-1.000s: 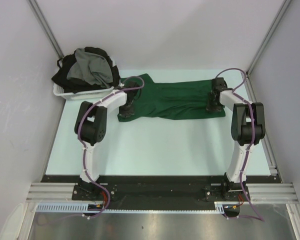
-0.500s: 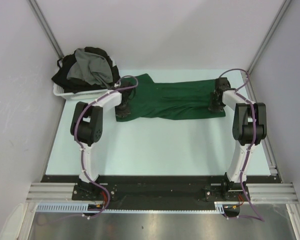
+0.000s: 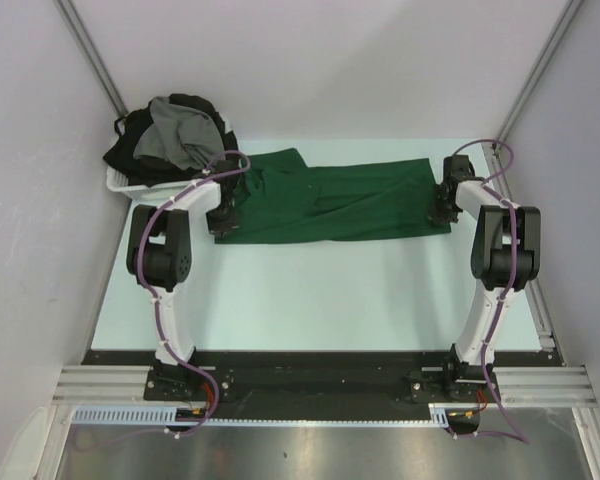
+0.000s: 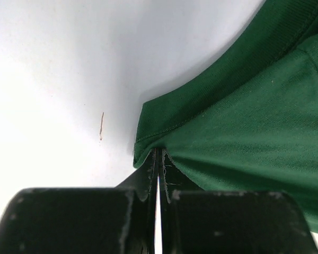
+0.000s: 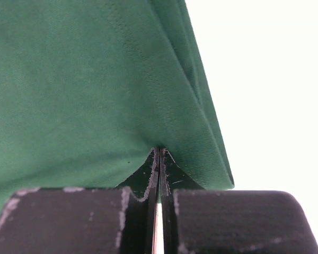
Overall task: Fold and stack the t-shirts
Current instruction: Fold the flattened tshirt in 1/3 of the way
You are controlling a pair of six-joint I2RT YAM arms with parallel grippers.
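Dark green t-shirt (image 3: 330, 205) lies across the far half of the pale table (image 3: 310, 290), the largest surface in view. It is stretched into a long band from left to right. Its left part is wider and creased, and its right part is narrower. In the left wrist view the green cloth (image 4: 244, 121) fills the right side, with a hemmed edge curving down to the fingers. In the right wrist view the cloth (image 5: 85, 79) covers the left and middle, folded into a doubled edge that runs down to the right.

At the far left corner stands a white basket (image 3: 130, 187), just beside the green shirt's left end. It is heaped with more t-shirts: a grey t-shirt (image 3: 185, 135) on top and black t-shirts (image 3: 125, 155) spilling over its left rim.

The 2 arms reach forward from the near edge, the left arm (image 3: 160, 250) bent toward the shirt's left end and the right arm (image 3: 502, 250) toward its right end.

The left gripper (image 3: 223, 215) is down at the near left corner of the green shirt. Its wrist view shows the fingers (image 4: 148, 177) pressed together on a pinch of green fabric. The right gripper (image 3: 442, 205) sits on the shirt's right end, and its fingers (image 5: 167, 174) are likewise shut, pressing on top of the cloth.

A thin brownish streak (image 4: 101, 126) marks the bare table left of the pinched corner.
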